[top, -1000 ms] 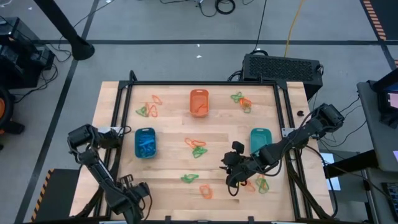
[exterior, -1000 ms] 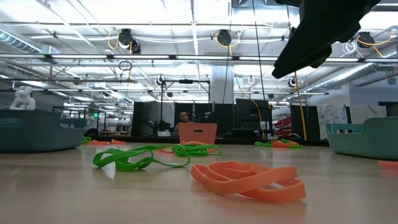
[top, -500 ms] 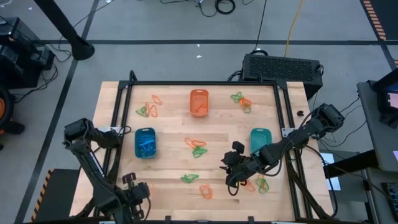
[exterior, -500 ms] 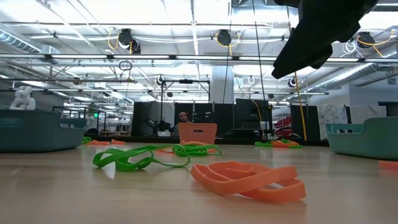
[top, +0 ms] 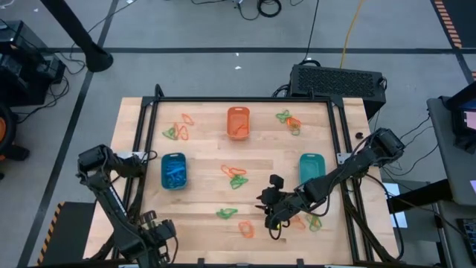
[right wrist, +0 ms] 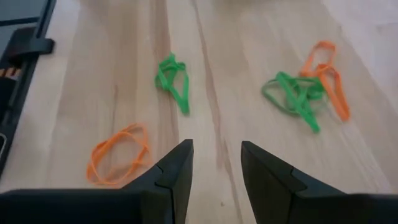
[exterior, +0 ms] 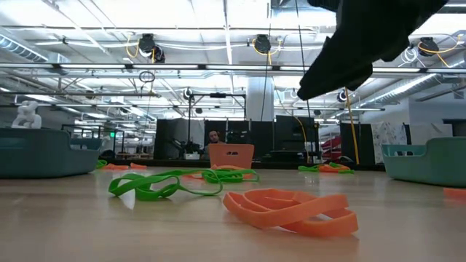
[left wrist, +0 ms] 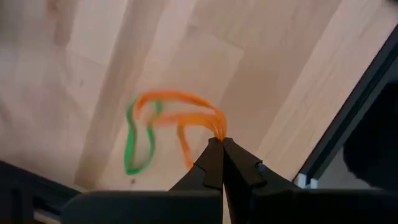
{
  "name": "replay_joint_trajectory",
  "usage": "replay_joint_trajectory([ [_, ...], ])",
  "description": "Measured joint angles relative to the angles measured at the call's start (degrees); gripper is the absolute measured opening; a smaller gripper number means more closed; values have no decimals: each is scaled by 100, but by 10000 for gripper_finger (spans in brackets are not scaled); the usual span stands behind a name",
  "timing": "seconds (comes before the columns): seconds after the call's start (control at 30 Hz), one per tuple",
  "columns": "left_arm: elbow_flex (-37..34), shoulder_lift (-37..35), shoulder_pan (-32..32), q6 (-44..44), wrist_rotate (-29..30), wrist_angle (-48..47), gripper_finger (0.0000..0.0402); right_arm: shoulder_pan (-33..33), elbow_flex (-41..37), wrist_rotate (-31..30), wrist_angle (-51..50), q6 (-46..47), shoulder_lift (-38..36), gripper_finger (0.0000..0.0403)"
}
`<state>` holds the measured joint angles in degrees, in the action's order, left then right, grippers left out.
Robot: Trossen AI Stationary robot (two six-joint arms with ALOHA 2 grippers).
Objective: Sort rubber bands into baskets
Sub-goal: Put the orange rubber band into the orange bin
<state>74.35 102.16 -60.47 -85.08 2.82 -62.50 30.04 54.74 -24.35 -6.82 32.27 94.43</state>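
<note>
A: Rt claw [right wrist: 214, 163]?
B: Jaws parted, empty. Thin green elastic loop [right wrist: 172, 79] lies just ahead, long axis away from it.
A: Left claw [left wrist: 221, 151]?
B: Clenched, orange band held, far off.

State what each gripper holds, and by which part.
Left gripper: shut, pinching an orange band at one end of its loop. Right gripper: open, holding nothing.

Grey floor [top: 186, 67] with black cables [top: 260, 7], ceiling lights [exterior: 182, 14] overhead
</note>
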Motion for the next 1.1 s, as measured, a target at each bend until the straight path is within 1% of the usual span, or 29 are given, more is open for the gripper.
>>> replay_joint_trajectory([
  [0.13,0,241,0,517,-19,144,8,-8,0,68,37,2,85,128],
  [0.27,0,450,0,1004,47,250,38,-8,0,69,55,2,92,128],
  [0.47,0,502,9,1090,71,197,99,-8,0,69,68,-13,92,128],
  [0.6,0,502,7,1093,99,197,126,-8,0,69,69,-15,92,128],
  [0.8,-63,502,13,1260,464,184,131,-8,0,69,69,-1,92,128],
  [0.93,-371,504,13,1516,475,406,131,-8,0,69,76,0,92,128],
  [1.1,-642,504,27,1533,468,457,131,-8,0,69,76,-13,92,128],
])
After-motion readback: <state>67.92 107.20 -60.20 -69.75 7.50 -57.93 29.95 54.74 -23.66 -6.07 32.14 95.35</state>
